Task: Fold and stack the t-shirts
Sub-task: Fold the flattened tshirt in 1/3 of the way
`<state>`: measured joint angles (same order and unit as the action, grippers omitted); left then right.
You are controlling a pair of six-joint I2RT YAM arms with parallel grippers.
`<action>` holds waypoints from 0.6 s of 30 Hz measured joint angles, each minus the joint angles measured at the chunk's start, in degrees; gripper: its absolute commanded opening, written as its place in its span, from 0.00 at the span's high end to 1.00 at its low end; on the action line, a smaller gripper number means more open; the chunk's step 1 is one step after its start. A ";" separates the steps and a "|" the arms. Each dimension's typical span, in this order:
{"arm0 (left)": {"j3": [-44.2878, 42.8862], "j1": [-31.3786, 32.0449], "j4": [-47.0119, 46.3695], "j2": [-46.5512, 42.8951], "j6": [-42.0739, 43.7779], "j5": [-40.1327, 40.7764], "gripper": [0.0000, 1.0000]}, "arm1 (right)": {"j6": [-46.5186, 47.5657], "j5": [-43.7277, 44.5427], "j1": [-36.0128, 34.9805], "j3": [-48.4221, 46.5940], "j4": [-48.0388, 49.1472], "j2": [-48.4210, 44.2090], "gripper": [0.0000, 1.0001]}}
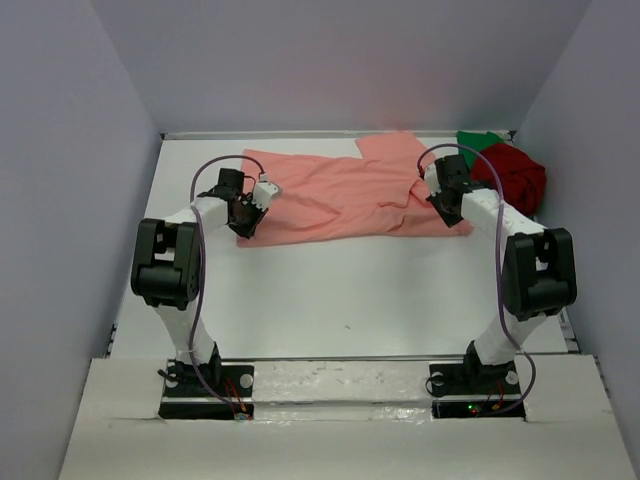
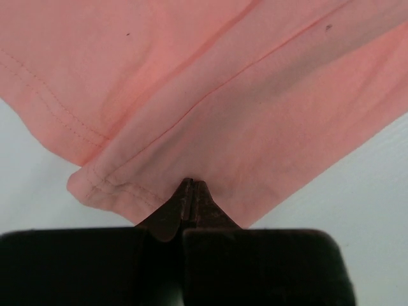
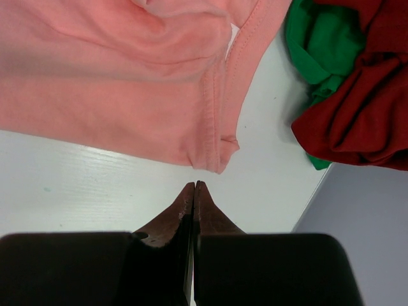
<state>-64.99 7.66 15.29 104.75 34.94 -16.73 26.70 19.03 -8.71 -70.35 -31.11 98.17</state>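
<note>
The salmon-pink t-shirt lies spread across the far half of the table, partly folded lengthwise. My left gripper is at its near-left corner. In the left wrist view the gripper is shut, its tips over the shirt's near edge, with no cloth seen pinched. My right gripper is at the shirt's near-right corner. In the right wrist view it is shut and empty, just short of the hem corner. The dark red t-shirt and green t-shirt lie crumpled at the far right.
The red shirt lies on top of the green one, against the right wall. Grey walls enclose the white table on the left, back and right. A rail runs along the near edge.
</note>
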 measured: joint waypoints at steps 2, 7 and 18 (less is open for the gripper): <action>0.00 0.33 -1.14 0.15 -0.74 2.14 1.00 | 0.00 0.00 0.00 -0.02 -0.09 0.24 1.00; 0.28 1.79 -2.64 0.20 -2.03 7.41 1.00 | -0.11 -0.39 0.00 -0.48 -1.29 1.51 1.00; 8.02 3.80 -2.12 -6.49 -2.27 11.80 1.00 | -1.51 -6.73 0.02 -3.48 -5.77 6.62 0.77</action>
<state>-56.97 11.46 13.17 98.26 32.67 -4.93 25.19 12.29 -8.69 -73.82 -36.88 104.79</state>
